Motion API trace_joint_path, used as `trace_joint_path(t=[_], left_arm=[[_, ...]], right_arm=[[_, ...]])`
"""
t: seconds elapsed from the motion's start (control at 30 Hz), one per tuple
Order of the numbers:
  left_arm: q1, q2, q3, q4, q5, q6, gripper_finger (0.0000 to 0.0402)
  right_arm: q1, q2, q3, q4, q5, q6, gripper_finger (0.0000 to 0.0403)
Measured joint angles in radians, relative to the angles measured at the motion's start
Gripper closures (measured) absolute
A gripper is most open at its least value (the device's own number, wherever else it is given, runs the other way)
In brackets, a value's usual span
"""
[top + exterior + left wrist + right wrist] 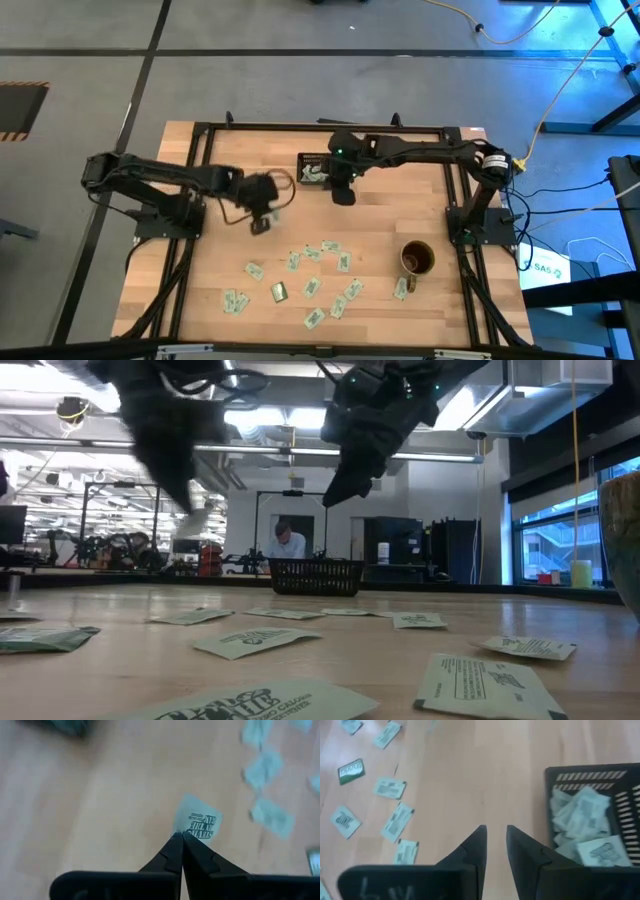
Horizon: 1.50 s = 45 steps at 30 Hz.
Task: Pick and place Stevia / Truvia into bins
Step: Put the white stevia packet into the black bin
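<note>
Brownish-gold mug (418, 258): upright on the wooden table (390, 215), near right. Person (290, 544): in the room beyond the table's far edge, bent forward.

pale green packets (314, 289); black slatted bin (590, 775)

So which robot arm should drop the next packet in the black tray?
The left. Its gripper is shut on a Stevia packet; it only needs carrying to the tray. The right gripper is open, empty, beside the tray.

two black jointed arms on black bases, thin dark cables looping beside them; the right gripper (495, 845) and left gripper (182, 851) have matte black wedge-shaped fingers
</note>
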Motion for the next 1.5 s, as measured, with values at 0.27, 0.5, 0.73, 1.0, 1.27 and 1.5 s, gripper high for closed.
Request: trace_joint_path(t=[0.27,0.5,0.73,1.0,1.27,1.5], left_arm=[[0.209,0.044,0.053,0.276,0.0,0.136,0.0399],[0.318,0.201,0.076,0.434,0.001,0.222,0.04],[0.36,0.393,0.181,0.41,0.008,0.288,0.0399],[0.361,0.545,0.325,0.306,0.002,0.368,0.0398],[0.361,0.58,0.353,0.278,-0.009,0.394,0.0375],[0.361,0.579,0.353,0.279,-0.01,0.386,0.0344]], right_arm=[[0.062,0.0,0.0,-0.059,0.063,0.045,0.0325],[0.124,0.0,0.0,-0.09,0.126,0.104,0.0325],[0.195,0.0,0.0,-0.155,0.151,0.16,0.0325],[0.285,0.001,-0.002,-0.244,0.206,0.237,0.0325],[0.363,0.01,-0.003,-0.237,0.226,0.323,0.0325],[0.439,0.073,-0.003,-0.234,0.244,0.279,0.0325]])
